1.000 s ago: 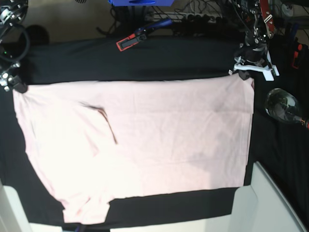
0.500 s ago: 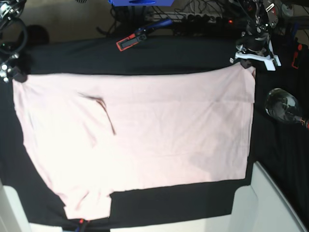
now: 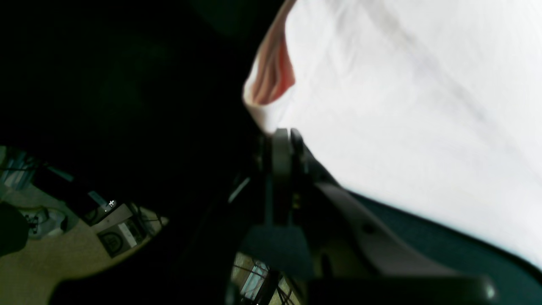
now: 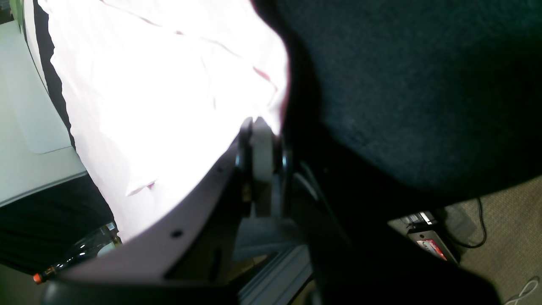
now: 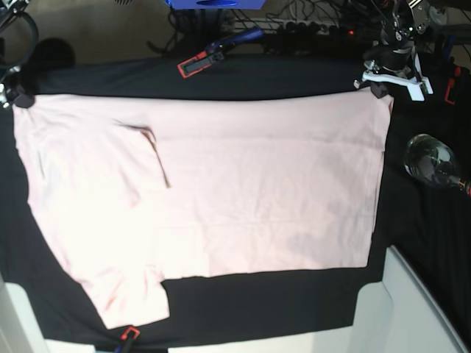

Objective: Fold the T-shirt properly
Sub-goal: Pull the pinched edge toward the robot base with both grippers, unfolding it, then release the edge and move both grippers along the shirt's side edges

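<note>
Black table cloth [image 5: 257, 81] covers the work surface and carries one pale pink T-shirt [image 5: 221, 191], spread flat with its plain side up; no lettering shows. Each far corner is pinched between closed jaws: left gripper [image 5: 383, 79] at the base view's right, right gripper [image 5: 15, 99] at its left, cut off by the frame. One clear glass bottle [image 5: 434, 163] lies beside the shirt, contents indistinct.

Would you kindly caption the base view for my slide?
Both grippers pinch the pink T-shirt's far corners on the black cloth.
</note>
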Robot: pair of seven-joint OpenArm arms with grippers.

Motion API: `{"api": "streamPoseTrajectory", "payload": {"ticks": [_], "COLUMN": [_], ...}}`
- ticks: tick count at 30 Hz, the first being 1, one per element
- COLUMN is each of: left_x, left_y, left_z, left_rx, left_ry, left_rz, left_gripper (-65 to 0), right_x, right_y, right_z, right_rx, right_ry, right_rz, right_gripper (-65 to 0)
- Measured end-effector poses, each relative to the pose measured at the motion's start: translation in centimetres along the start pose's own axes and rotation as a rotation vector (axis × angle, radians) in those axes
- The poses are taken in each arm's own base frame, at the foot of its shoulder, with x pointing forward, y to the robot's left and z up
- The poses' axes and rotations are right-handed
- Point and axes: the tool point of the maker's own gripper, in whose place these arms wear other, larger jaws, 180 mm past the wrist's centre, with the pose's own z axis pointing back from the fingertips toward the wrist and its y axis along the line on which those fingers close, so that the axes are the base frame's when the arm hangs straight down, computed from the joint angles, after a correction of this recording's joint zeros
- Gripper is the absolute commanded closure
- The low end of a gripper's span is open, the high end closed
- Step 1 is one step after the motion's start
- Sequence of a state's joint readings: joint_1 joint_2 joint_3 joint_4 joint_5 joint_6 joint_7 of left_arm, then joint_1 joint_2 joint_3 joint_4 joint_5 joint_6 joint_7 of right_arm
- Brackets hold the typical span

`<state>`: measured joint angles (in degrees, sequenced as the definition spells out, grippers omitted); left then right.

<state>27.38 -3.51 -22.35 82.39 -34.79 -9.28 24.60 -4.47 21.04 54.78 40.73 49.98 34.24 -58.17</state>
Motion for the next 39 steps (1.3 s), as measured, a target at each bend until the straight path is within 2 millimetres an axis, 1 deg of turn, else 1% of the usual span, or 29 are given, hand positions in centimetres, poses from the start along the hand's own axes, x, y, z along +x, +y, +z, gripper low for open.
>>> {"api": "streamPoseTrajectory", "payload": {"ticks": [2, 6, 9, 13, 18, 25, 32, 35, 36, 37, 39], "left_x": [-0.3, -0.5, -0.3, -0.4, -0.4, -0.2, -0.2, -0.2, -0.1, 0.2, 1.2], "left_y": [0.4, 2.3, 2.7, 2.8, 2.6, 2.2, 2.3, 2.3, 2.3, 2.2, 2.4], "left_z": [0.3, 1.0, 1.1, 1.2, 0.8, 0.2, 0.3, 0.7, 1.0, 1.3, 1.9], "left_rx": [0.006, 0.049, 0.058, 0.06, 0.079, 0.081, 0.082, 0.08, 0.079, 0.077, 0.092], "left_ry": [0.007, 0.011, 0.008, 0.011, 0.02, 0.01, 0.012, 0.013, 0.012, 0.004, -0.025], "left_rz": [-0.002, 0.011, 0.013, 0.011, -0.073, -0.059, -0.059, -0.071, -0.08, -0.09, -0.102], "left_gripper": [0.0, 0.0, 0.0, 0.0, 0.0, 0.0, 0.0, -0.3, -3.2, -7.6, -18.6], "right_x": [0.0, 0.0, -0.1, -0.1, -0.2, -0.2, -0.2, -0.1, -0.1, -0.1, 0.0], "right_y": [0.0, 0.0, 0.0, 0.0, 0.0, 0.0, 0.0, 0.0, 0.0, 0.0, 0.1], "right_z": [0.0, 0.0, 0.0, 0.0, 0.0, 0.0, 0.0, -0.1, -0.1, -0.1, 0.0], "right_rx": [0.0, -0.001, -0.003, -0.003, -0.002, -0.002, -0.002, -0.001, -0.001, -0.001, 0.0], "right_ry": [0.0, 0.002, 0.008, 0.009, 0.01, 0.009, 0.009, 0.009, 0.009, 0.009, 0.004], "right_rz": [0.0, 0.001, 0.002, 0.002, 0.002, 0.002, 0.002, 0.002, 0.002, 0.002, 0.002], "right_gripper": [0.0, 0.0, 0.0, 0.0, 0.0, 0.0, -0.3, -0.3, -0.6, -1.9, -8.9]}}
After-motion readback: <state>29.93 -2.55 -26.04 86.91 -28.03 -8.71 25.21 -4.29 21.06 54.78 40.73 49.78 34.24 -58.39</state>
